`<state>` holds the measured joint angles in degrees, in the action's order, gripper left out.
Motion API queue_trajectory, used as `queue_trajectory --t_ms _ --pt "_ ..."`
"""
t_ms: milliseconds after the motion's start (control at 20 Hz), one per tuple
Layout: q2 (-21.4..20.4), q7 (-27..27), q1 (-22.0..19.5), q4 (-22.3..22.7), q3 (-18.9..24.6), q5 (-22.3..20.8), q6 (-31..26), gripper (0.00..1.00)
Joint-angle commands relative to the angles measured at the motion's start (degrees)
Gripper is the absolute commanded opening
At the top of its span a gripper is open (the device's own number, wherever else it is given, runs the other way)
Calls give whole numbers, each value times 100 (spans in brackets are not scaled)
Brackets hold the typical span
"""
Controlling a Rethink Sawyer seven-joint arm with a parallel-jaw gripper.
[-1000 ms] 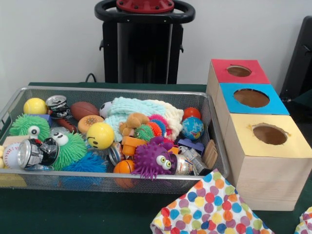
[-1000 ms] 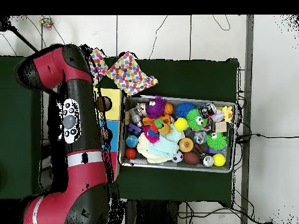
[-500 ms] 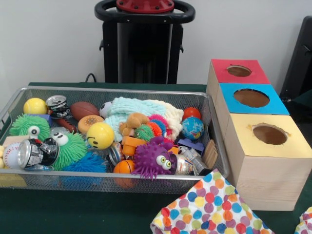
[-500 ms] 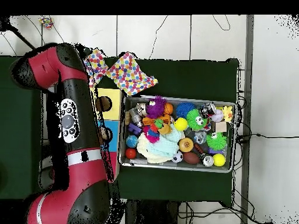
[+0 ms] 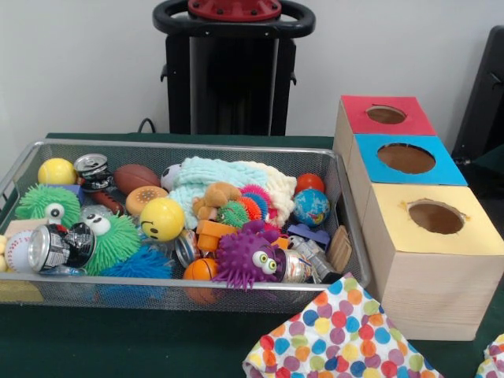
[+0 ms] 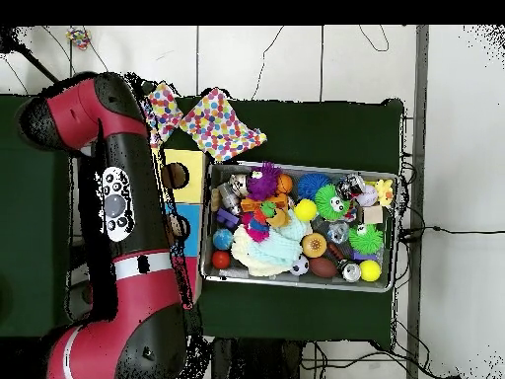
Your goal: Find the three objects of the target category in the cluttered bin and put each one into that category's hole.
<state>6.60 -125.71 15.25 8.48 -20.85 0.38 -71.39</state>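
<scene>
The wire mesh bin is full of toys, and it also shows in the overhead view. A pale mint and cream knitted cloth lies at its back middle. A white polka-dot cloth lies on the table outside the bin, in front of the yellow-panelled box. The corner of a second polka-dot cloth shows at the right edge. Both polka-dot cloths show in the overhead view, the first and the second. The yellow box's round hole is empty. The red and black arm reaches over the boxes. Its gripper is out of view.
A blue-panelled box and a red-panelled box stand behind the yellow one. The bin holds spiky rubber toys, a purple one and a green one, balls, cans and a small football. The pedestal stands behind the bin.
In the overhead view the arm's far end has shifted slightly to the left. The cloths and the bin's contents have not moved.
</scene>
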Motion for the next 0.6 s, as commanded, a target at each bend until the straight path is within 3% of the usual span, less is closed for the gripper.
queue_trajectory --t_ms 50,600 --pt "103 -20 -230 421 284 157 -285 100" --pt "-36 -9 -189 694 355 121 -101 100"
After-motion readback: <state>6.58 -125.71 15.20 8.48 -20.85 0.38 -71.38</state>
